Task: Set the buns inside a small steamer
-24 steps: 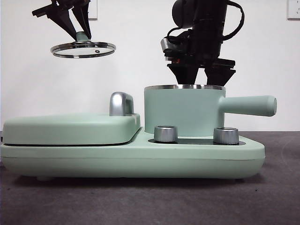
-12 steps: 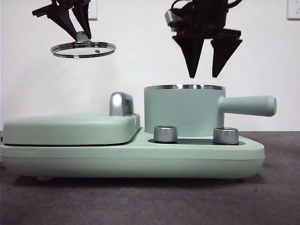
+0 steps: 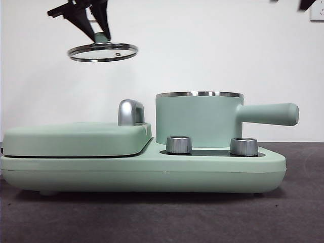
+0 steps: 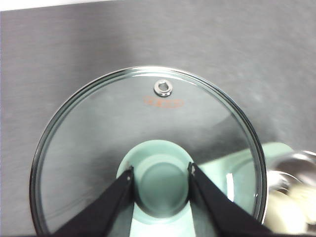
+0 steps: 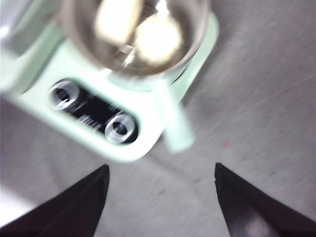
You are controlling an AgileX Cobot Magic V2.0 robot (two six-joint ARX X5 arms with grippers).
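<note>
The small steamer [image 3: 198,119] stands mint-green and lidless on the right of the cooker base, its handle [image 3: 268,114] pointing right. Both buns lie inside it: a cream roll [image 5: 116,19] and a rounded bun [image 5: 158,39], blurred in the right wrist view. They also show pale at the edge of the left wrist view as buns [image 4: 286,212]. My left gripper [image 3: 101,36] hangs high at the left, shut on the green knob [image 4: 160,180] of the glass lid [image 4: 98,133]. My right gripper [image 5: 160,170] is open and empty, high above the steamer, only a black tip [image 3: 305,4] in the front view.
A flat mint-green griddle lid [image 3: 76,137] with a chrome handle [image 3: 130,111] covers the left half of the cooker base [image 3: 152,172]. Two steel knobs [image 3: 178,144] [image 3: 244,146] sit in front of the steamer. Dark table surface surrounds the base.
My right gripper rose from the steamer's mouth, jaws open, and left the front view upward. My left gripper with the lid shifted slightly right.
</note>
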